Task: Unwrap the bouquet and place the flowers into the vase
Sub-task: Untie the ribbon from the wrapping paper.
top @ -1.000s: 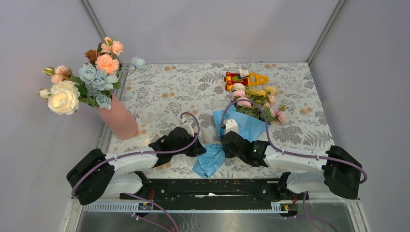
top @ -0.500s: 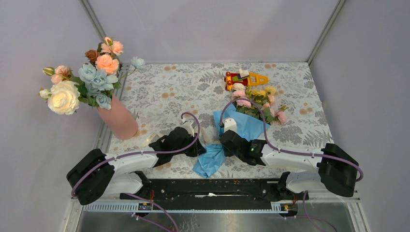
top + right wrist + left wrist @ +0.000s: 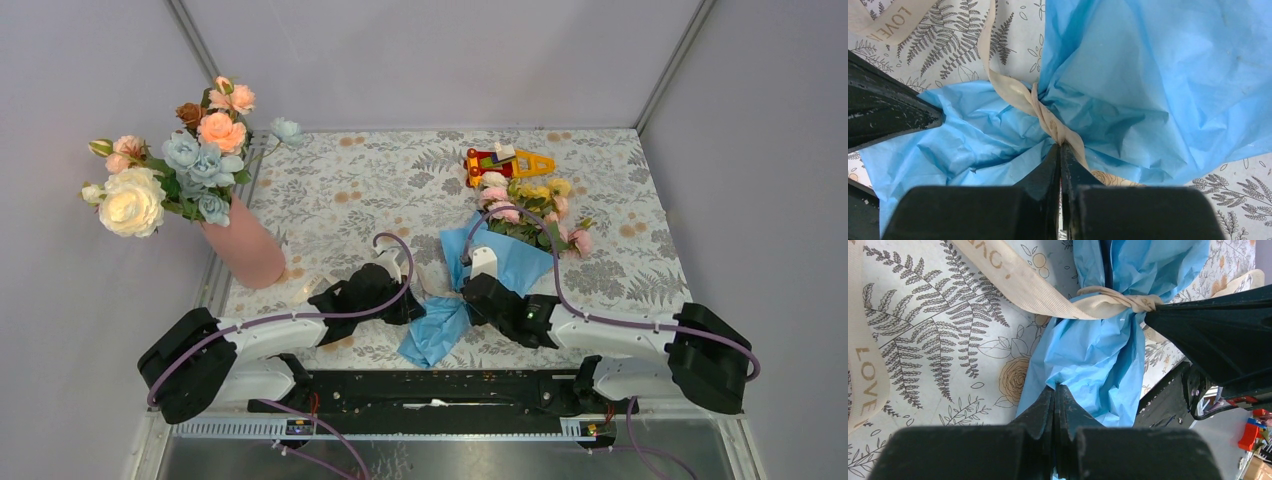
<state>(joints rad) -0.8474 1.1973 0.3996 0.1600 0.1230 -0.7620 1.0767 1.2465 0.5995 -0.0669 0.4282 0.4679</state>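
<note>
The bouquet [image 3: 505, 262] lies on the table, its small pink, yellow and cream flowers [image 3: 530, 205] pointing to the far right and its crinkled blue paper [image 3: 1098, 355] tied at the neck by a cream ribbon [image 3: 1015, 95]. My left gripper [image 3: 1055, 387] is shut on the loose lower end of the blue paper. My right gripper [image 3: 1060, 146] is shut on the ribbon at its knot. Both grippers meet at the bouquet's tied end, left gripper [image 3: 415, 302] and right gripper [image 3: 466, 298]. The salmon-pink vase [image 3: 245, 250] stands at the far left.
Large peach, dusty-blue and cream blooms [image 3: 170, 175] fill the vase. A red-and-yellow toy [image 3: 505, 160] lies just beyond the bouquet's flower heads. Loose ribbon tails [image 3: 998, 265] printed with letters trail over the fern-patterned tabletop [image 3: 350, 190].
My right gripper has closed on the ribbon knot and shifted slightly. The left gripper keeps its hold on the paper and has not moved.
</note>
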